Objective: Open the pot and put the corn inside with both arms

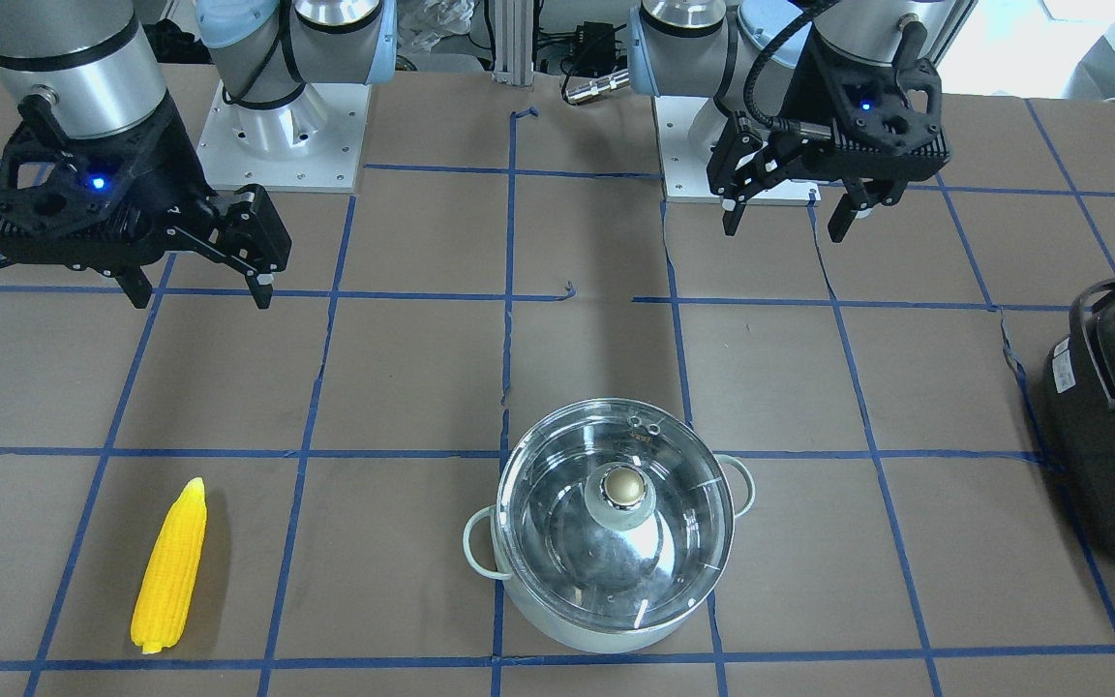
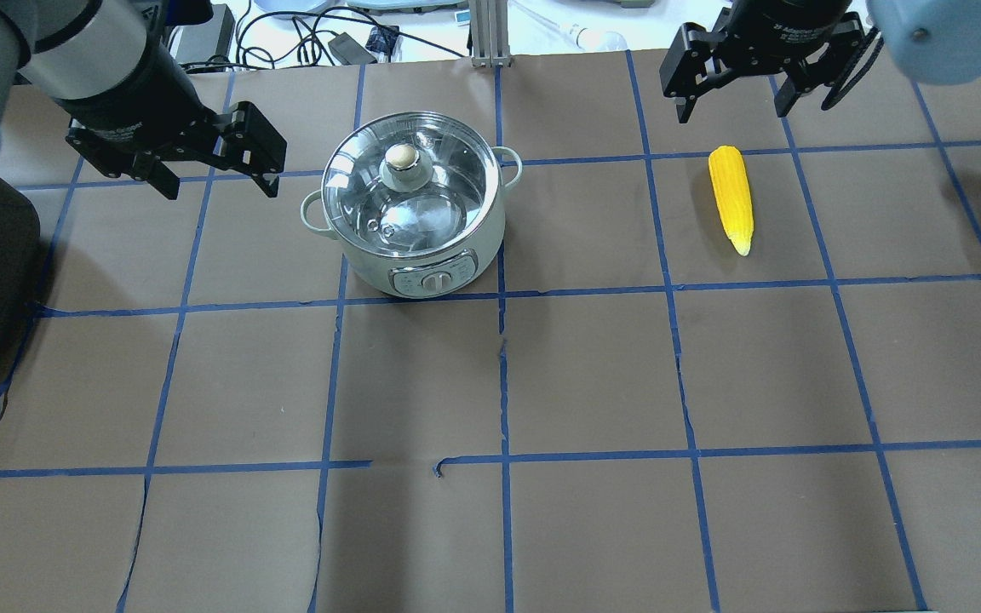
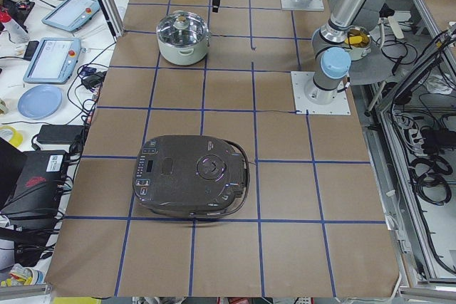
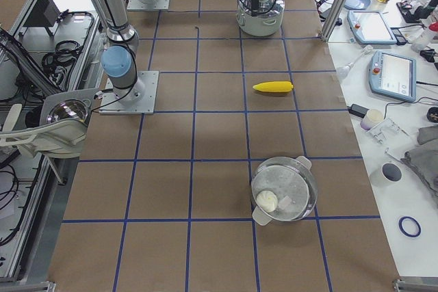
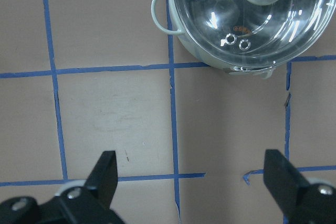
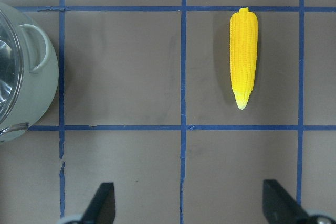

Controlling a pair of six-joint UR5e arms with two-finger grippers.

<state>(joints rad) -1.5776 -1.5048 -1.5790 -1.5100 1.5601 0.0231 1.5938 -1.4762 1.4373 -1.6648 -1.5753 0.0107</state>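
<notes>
Hanging empty, jaws apart: left end effector [image 2: 220,189] just left of lidded pot [image 2: 422,255]; right end effector [image 2: 733,111] hovering by corn [image 2: 731,197], lying on table [image 2: 542,383] right of pot, long axis near-far, tip pointing toward robot.

Brown paper-covered table [image 2: 593,375] gridded with blue tape [image 2: 503,383]; a cluttered white bench [image 4: 417,196] runs alongside.

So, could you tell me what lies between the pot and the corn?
Only bare brown table with blue tape lines separates pot and corn, seen overhead.
</notes>
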